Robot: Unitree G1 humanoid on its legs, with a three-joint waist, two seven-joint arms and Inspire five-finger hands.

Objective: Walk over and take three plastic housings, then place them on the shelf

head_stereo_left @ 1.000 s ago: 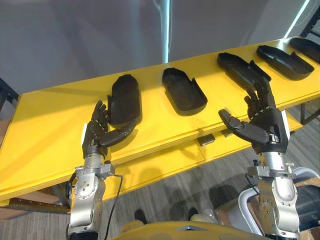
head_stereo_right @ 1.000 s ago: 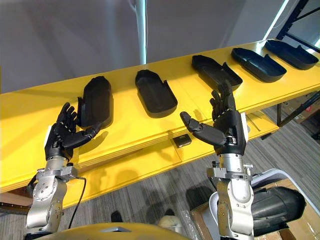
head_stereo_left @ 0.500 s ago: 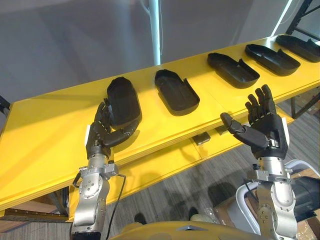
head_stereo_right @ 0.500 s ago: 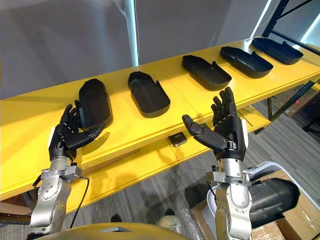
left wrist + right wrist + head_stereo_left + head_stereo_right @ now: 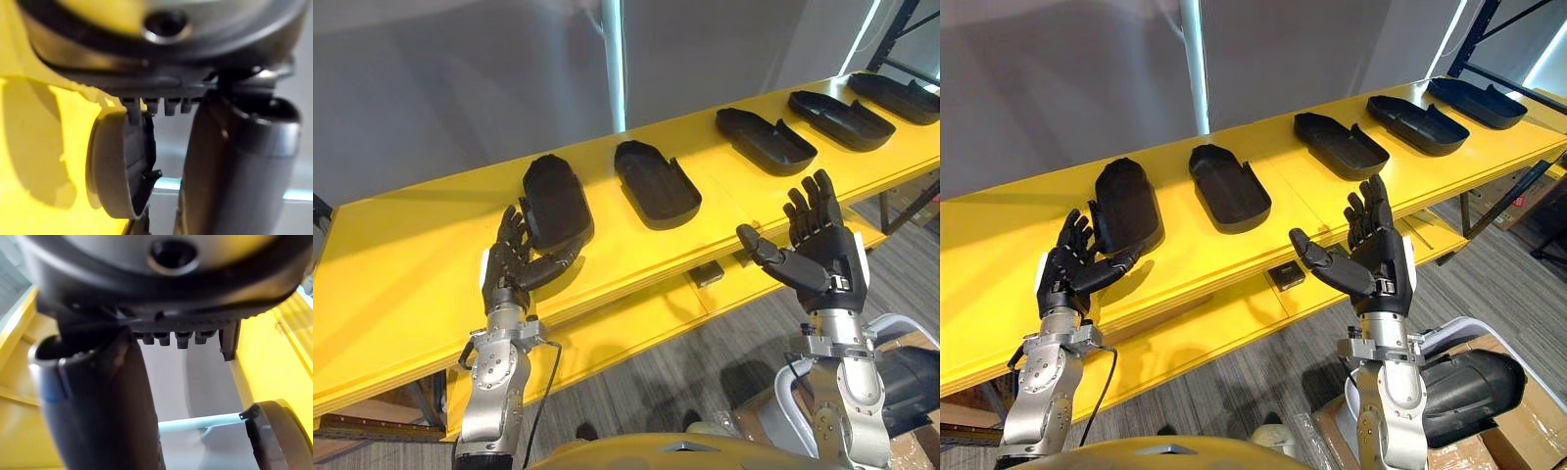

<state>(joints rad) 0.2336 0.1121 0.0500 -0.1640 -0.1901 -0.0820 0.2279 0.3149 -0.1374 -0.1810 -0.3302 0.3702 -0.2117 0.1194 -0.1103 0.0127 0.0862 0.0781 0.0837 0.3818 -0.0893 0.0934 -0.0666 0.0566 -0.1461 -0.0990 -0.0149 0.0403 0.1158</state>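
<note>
At 8 o'clock, left hand relaxed, thumb by leftmost housing, contact unclear; at 4 o'clock, right hand spread, empty.

Wall: plain grey.
Pole: pale, upright against the wall.
Floor: grey striped carpet.
Cardboard box: brown, on the floor.
</note>
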